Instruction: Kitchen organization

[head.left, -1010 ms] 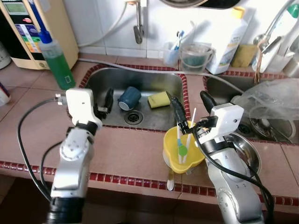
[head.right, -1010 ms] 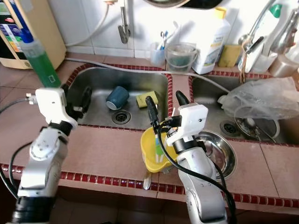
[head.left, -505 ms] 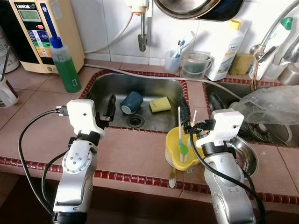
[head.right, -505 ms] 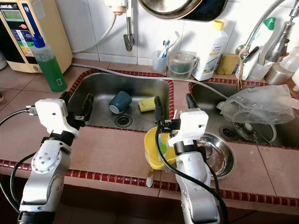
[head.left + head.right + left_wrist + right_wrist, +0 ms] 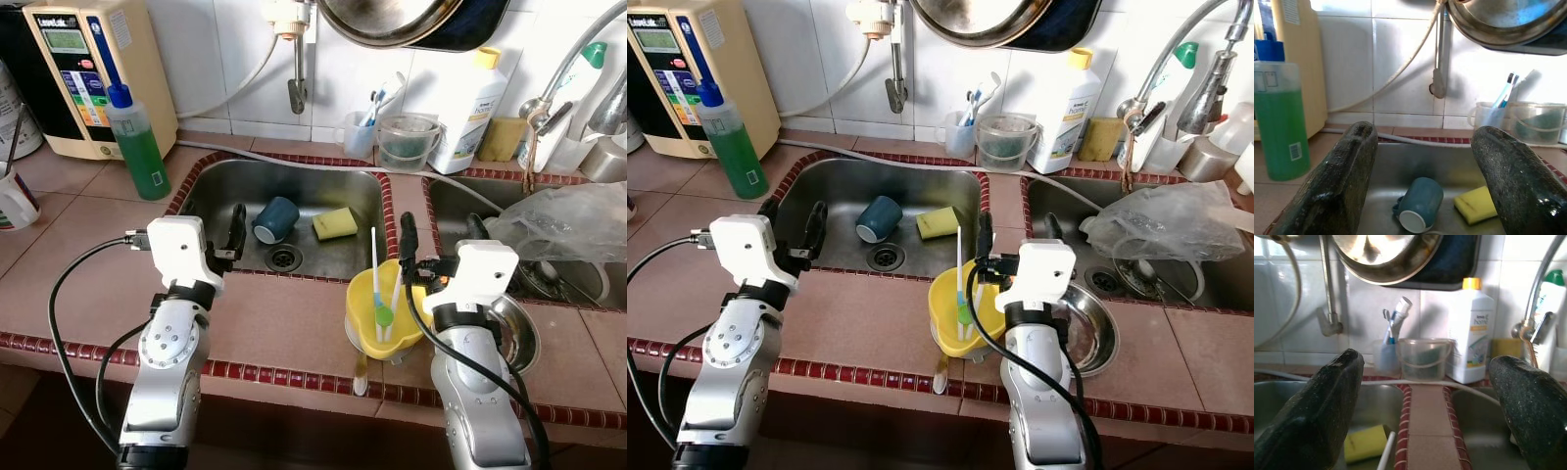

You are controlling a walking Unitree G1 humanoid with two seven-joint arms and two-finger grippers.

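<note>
My worry is the yellow bowl [image 5: 384,315] at the near edge of the counter, with white utensils [image 5: 374,269] standing loose in it. My right gripper [image 5: 438,233] hangs just beside and above its far rim, so a careless sweep could, I judge, tip the bowl off the edge or scatter the sticks. The steel bowl [image 5: 519,331] sits just to its right, leaving little room. Both tools are spread wide and hold nothing — the right one's fingers frame the strip of counter between the two sinks. My left gripper [image 5: 213,233] hovers over the near rim of the left sink [image 5: 294,176], fingers apart, aimed at the blue mug [image 5: 1418,204] lying on its side beside the yellow sponge [image 5: 1476,204] — both untouched.
</note>
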